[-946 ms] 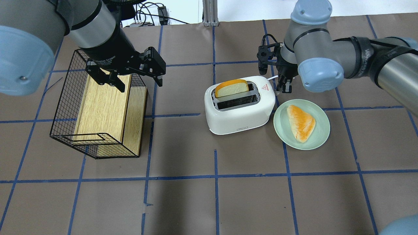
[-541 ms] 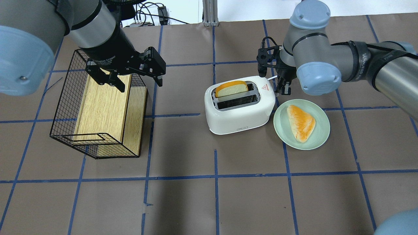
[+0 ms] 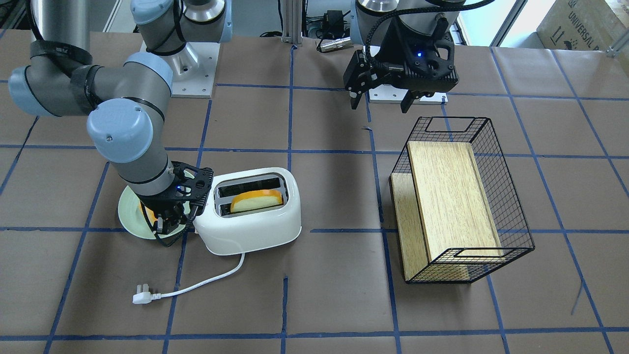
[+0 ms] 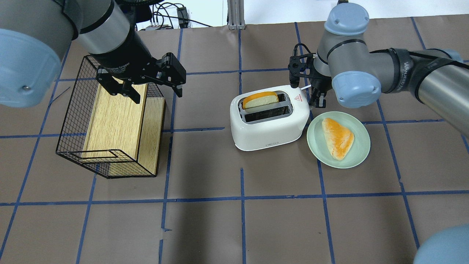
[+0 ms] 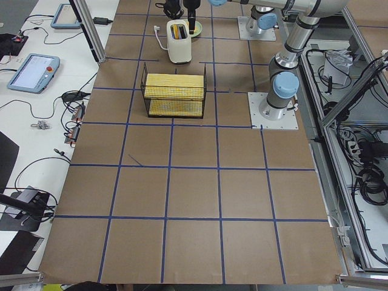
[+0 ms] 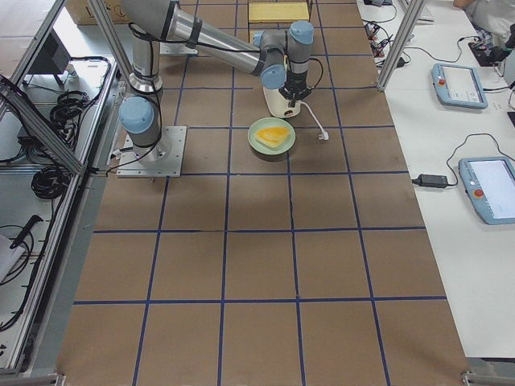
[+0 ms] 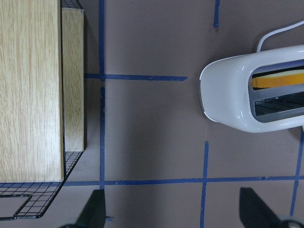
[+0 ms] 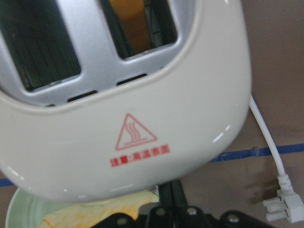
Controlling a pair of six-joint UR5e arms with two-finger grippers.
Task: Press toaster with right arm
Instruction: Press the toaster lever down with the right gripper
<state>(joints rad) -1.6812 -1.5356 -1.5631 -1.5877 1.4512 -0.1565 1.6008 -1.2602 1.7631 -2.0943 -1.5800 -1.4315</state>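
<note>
The glossy white toaster (image 4: 269, 124) stands mid-table with an orange-crusted bread slice (image 4: 260, 99) in its far slot. It also shows in the front view (image 3: 255, 223) and, very close, in the right wrist view (image 8: 142, 118) with its red triangle mark. My right gripper (image 4: 318, 99) is shut and empty. Its fingertips (image 8: 171, 197) sit low against the toaster's right end, between the toaster and the plate; in the front view the gripper (image 3: 169, 223) is at the same spot. The lever is hidden. My left gripper (image 4: 154, 91) is open and empty above the basket.
A black wire basket (image 4: 69, 121) holding a wooden box (image 4: 113, 121) lies on the left. A green plate (image 4: 361, 150) with a bread piece (image 4: 338, 137) touches the toaster's right side. The white cord and plug (image 3: 142, 297) trail on the far side.
My right gripper has shifted slightly lower at the toaster's end, and the bread slice sits a little lower in its slot. The left arm has not moved.
</note>
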